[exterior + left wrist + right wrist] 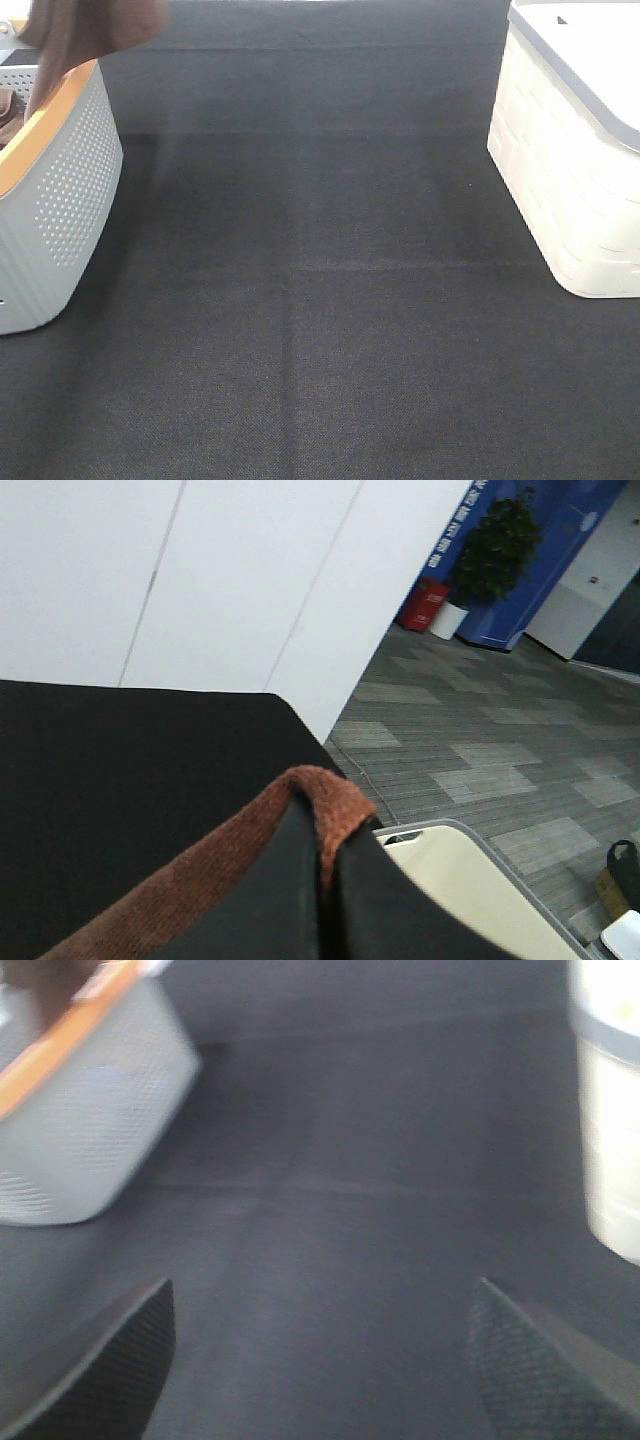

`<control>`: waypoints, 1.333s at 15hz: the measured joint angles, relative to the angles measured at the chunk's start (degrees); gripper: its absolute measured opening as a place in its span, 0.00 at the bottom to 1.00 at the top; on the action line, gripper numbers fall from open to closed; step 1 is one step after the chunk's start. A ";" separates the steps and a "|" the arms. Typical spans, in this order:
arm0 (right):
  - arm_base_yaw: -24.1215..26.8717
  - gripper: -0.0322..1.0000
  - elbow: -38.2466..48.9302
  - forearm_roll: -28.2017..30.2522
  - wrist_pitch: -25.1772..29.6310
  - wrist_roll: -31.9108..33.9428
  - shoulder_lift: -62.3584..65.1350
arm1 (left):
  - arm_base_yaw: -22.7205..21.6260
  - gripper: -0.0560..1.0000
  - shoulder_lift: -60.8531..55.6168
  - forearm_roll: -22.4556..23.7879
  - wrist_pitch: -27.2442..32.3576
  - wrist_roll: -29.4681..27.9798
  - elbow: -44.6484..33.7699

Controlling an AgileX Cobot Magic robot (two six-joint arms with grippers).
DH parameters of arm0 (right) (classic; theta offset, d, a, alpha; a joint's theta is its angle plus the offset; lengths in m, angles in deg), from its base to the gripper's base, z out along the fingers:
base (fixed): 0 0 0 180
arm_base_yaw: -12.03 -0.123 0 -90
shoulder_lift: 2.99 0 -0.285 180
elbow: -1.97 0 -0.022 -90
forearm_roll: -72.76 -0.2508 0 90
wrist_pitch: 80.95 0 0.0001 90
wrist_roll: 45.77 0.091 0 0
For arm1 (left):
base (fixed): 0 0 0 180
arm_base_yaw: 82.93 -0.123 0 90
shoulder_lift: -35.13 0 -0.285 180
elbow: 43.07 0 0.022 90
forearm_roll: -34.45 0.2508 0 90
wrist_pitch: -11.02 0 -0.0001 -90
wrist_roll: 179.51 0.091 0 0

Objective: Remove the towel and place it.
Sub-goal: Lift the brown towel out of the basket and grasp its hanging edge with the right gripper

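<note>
Towel (90, 30): cut off by the high view's top edge; in the left wrist view, only a folded edge shows past the left gripper (325, 875).
Grey basket (60, 200): cropped at the left edge, inside mostly hidden.
Dark brown lump (6, 108): too little shows to identify.
White bin (560, 180): cropped at right and top.
Right gripper (320, 1360): only blurred fingertips show.

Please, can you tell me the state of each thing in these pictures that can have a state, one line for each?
Grey perforated plastic basket with orange rim: upright, open on top.
Reddish-brown terry towel: held up, hanging over the basket, pinched in the left claw.
Left claw: shut on the towel.
Right claw: open, empty, above the black table cover.
White plastic box with grey rim: upright, open on top.
</note>
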 joint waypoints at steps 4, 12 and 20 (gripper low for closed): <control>0.00 0.76 -3.72 -15.13 -0.34 -15.13 -9.28 | 7.22 0.05 0.00 0.23 -3.27 2.01 0.00; -11.00 0.70 -16.96 -17.82 1.03 -34.09 -31.57 | 16.04 0.05 4.13 1.89 -4.30 2.01 0.00; -33.69 0.69 -17.53 -17.88 -19.65 -43.09 -48.53 | 20.86 0.05 8.42 3.09 -6.53 2.01 0.00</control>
